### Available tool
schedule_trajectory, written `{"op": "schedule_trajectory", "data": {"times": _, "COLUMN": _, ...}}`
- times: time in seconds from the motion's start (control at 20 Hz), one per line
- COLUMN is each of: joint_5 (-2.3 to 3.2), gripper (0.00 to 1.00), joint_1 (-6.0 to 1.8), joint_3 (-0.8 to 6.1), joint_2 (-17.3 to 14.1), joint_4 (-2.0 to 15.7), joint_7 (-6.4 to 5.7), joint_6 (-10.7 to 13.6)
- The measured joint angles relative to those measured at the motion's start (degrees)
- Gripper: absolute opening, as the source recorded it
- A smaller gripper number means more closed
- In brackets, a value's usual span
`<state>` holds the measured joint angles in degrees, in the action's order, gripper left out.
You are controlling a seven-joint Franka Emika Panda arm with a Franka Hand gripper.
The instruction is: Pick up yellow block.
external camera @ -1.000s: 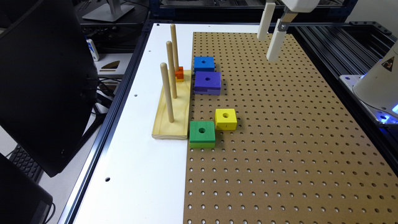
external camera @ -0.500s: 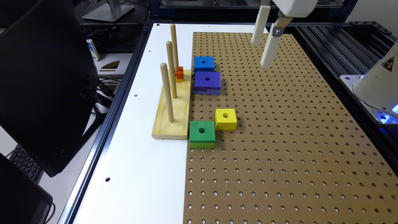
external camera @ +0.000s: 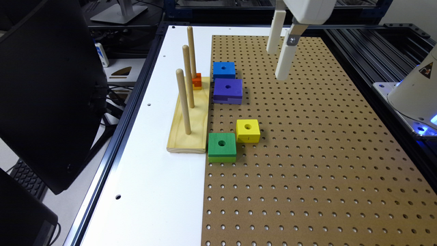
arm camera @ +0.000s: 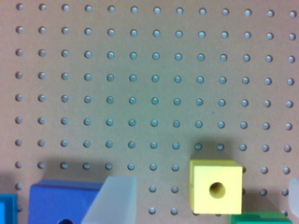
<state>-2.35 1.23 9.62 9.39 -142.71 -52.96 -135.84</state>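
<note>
**Visitor:** What are you working on top of?

**Me:** A brown pegboard [external camera: 307,153], drilled with holes in even rows. It lies on a white tabletop [external camera: 150,191] with a dark metal frame around it. At the exterior view's left a big black monitor [external camera: 44,92] leans in, with a keyboard [external camera: 27,181] below it. At the exterior view's right stands a white robot base [external camera: 414,92] with a blue light at its foot.

**Visitor:** And what sits on the board?

**Me:** A pale wooden base [external camera: 191,119] with three upright pegs lies on the white part, along the pegboard's edge. A tiny orange block [external camera: 196,81] sits on that base beside a peg. On the pegboard are a blue block [external camera: 224,70], a purple block [external camera: 227,90] just in front of it, and a green block [external camera: 222,147] nearer the camera.

**Visitor:** Where is the yellow block?

**Me:** The yellow block [external camera: 248,130] rests flat on the pegboard, hole upward, touching or just beside the green block's far corner. In the wrist view the yellow block [arm camera: 216,186] lies between my two fingers.

**Visitor:** And your gripper?

**Me:** My gripper [external camera: 278,65] hangs in the air above the pegboard, well apart from the yellow block, toward the far end and the exterior view's right. Its fingers [arm camera: 112,200] are spread wide and hold nothing.
</note>
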Motion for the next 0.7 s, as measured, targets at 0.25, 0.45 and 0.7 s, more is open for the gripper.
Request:
{"op": "schedule_trajectory", "data": {"times": 0.25, "joint_5": 0.00, "gripper": 1.00, "joint_1": -0.04, "joint_3": 0.25, "joint_2": -0.92, "joint_4": 0.78, "joint_7": -0.17, "joint_6": 0.00}}
{"op": "schedule_trajectory", "data": {"times": 0.45, "joint_5": 0.00, "gripper": 1.00, "joint_1": -0.04, "joint_3": 0.33, "joint_2": -1.76, "joint_4": 0.77, "joint_7": -0.20, "joint_6": -0.22}}
{"op": "schedule_trajectory", "data": {"times": 0.7, "joint_5": 0.00, "gripper": 1.00, "joint_1": -0.06, "joint_3": 0.35, "joint_2": -7.91, "joint_4": 0.73, "joint_7": -0.20, "joint_6": -5.80}}
